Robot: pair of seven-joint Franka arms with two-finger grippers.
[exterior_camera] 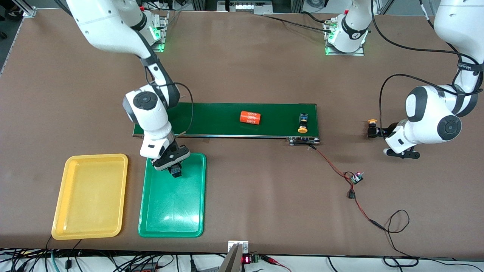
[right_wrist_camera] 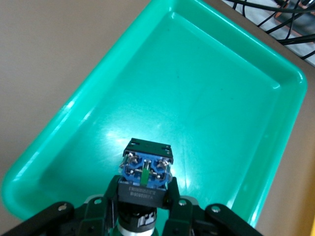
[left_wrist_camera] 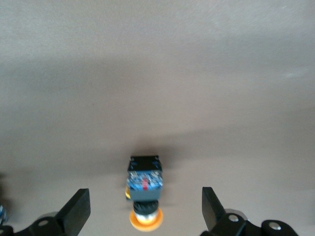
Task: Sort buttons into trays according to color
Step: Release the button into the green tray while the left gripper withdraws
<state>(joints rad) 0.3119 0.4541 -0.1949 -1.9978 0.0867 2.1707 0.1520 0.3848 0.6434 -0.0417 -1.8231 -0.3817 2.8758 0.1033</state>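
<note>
Right gripper (exterior_camera: 174, 170) clamps a button (right_wrist_camera: 145, 172), cap hidden, over the green tray (exterior_camera: 151, 211).
Left gripper (left_wrist_camera: 145, 212) gapes around an orange-capped button (left_wrist_camera: 145, 189) on the brown counter (exterior_camera: 245, 68).

"4680" on the orange cylinder (exterior_camera: 250, 117)

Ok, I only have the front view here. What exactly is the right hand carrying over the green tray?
Observer: The right wrist view shows the right hand shut on a green-marked button, blue-and-black body uppermost, above the green tray.
Operator: And the left hand, is it gripping anything?
Observer: No. In the left wrist view the left hand is open, its fingers either side of the yellow-capped button and not touching it. That button lies on the table.
</note>
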